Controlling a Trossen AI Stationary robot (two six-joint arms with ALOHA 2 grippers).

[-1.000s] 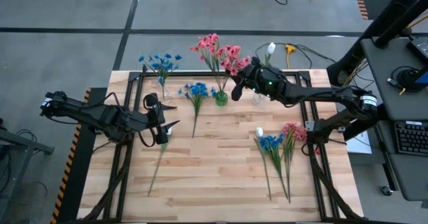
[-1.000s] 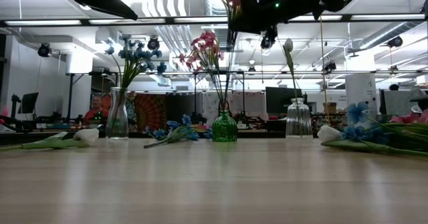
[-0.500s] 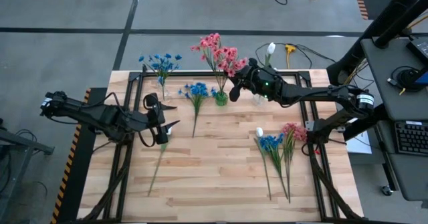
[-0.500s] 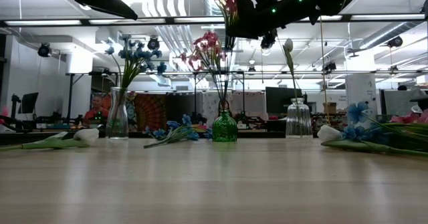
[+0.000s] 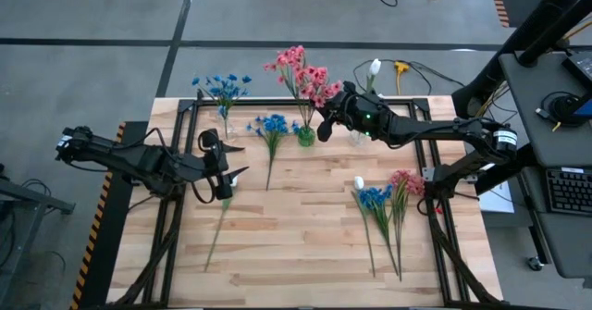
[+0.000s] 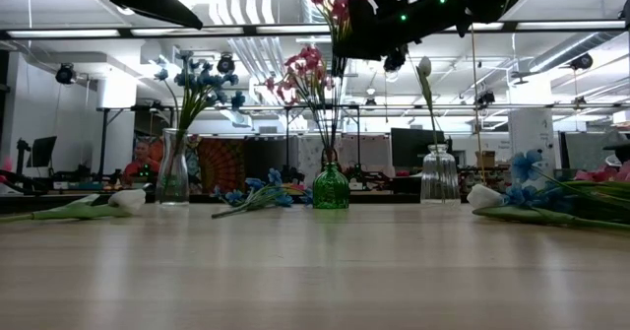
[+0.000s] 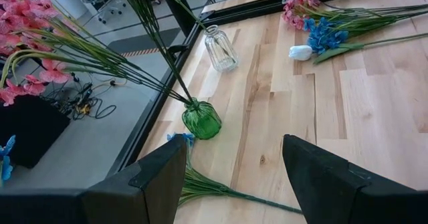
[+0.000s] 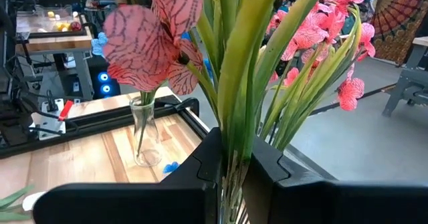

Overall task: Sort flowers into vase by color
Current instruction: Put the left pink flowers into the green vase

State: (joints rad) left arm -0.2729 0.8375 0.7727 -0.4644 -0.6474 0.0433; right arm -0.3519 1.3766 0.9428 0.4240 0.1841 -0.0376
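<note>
Pink flower (image 8: 160, 30) stem hides green vase's mouth.

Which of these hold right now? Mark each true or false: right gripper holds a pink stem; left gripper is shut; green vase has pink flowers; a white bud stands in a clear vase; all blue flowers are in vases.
1. The right gripper holds a pink flower stem: true.
2. The left gripper is shut: false, it is open and empty.
3. The green vase has pink flowers: true.
4. A white bud stands in a clear vase: true.
5. All blue flowers are in vases: false, a blue cluster lies on the table.
</note>
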